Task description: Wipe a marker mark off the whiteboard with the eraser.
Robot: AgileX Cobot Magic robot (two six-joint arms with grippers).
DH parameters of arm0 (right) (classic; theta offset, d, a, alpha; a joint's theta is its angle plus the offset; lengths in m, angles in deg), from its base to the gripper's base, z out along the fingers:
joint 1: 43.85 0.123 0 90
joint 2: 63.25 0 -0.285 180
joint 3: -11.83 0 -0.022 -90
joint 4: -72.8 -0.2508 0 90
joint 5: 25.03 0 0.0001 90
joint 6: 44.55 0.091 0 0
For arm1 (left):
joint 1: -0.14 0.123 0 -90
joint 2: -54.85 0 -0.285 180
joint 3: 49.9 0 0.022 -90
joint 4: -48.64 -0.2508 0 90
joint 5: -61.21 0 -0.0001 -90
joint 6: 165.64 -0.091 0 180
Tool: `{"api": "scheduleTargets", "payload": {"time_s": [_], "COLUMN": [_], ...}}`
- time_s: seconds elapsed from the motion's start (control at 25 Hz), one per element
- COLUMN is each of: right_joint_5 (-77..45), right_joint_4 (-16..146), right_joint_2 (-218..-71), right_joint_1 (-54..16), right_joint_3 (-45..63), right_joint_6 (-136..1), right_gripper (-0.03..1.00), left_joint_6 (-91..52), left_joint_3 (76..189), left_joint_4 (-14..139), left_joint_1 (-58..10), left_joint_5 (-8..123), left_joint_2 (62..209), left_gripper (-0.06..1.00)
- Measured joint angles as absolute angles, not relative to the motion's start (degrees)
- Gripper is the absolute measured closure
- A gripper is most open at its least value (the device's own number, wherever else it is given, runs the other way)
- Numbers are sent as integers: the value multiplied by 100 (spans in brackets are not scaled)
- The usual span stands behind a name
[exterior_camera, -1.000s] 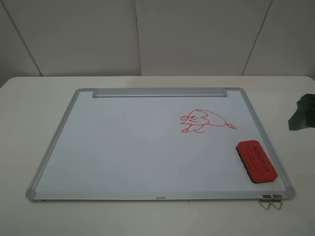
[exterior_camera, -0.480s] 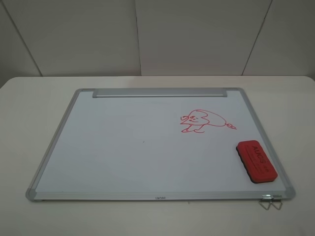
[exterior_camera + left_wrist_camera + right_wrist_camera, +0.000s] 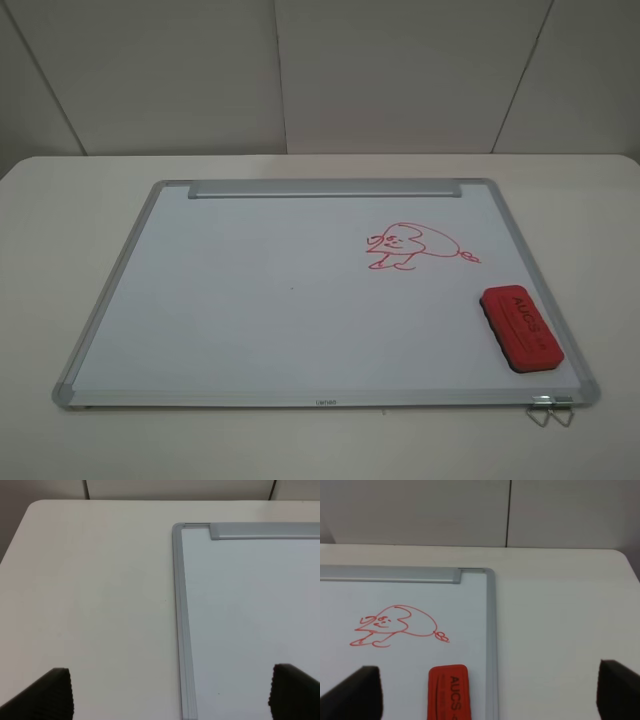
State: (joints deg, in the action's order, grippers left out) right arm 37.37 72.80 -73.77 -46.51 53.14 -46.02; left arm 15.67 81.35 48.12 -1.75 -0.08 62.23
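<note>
The whiteboard [image 3: 250, 300] lies flat on the table, its tray strip [image 3: 325, 189] along the far edge. The red eraser [image 3: 521, 328] rests on the board's near right corner, lettering up. No upright round-bellied marker mark shows anywhere on the board. The only drawing is a red sideways heart-shaped creature with a tail [image 3: 415, 245], just beyond the eraser. Neither gripper appears in the exterior high view. My left gripper [image 3: 172, 694] hangs open over the board's left frame [image 3: 180, 610]. My right gripper [image 3: 486, 692] is open near the board's right edge, beside the eraser [image 3: 449, 692] and the creature [image 3: 395, 625].
The white table [image 3: 60, 250] surrounds the board on all sides. A metal clip [image 3: 552, 410] sticks out from the board's near right corner. A pale panelled wall [image 3: 400, 70] stands behind the table.
A dark part of the right arm at the exterior view's right edge one second ago has left the picture. The board, eraser and drawing have not moved.
</note>
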Motion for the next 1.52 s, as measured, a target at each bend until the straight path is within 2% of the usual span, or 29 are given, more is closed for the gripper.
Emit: {"api": "scheduleTargets", "payload": {"time_s": [0.36, 1.52], "right_joint_5": [3545, 3552], "right_joint_4": [6914, 7001], "right_joint_2": [-7093, -7093], "right_joint_1": [-4639, -4639], "right_joint_3": [5922, 5937], "right_joint_6": [-4602, -4455], "right_gripper": [20, 20], "left_joint_6": [1567, 1567], "left_joint_3": [8135, 8135], "left_joint_4": [4812, 4812], "left_joint_1": [-175, -175], "left_joint_5": [-8, -8], "left_joint_2": [6223, 6223], "left_gripper": [16, 16]}}
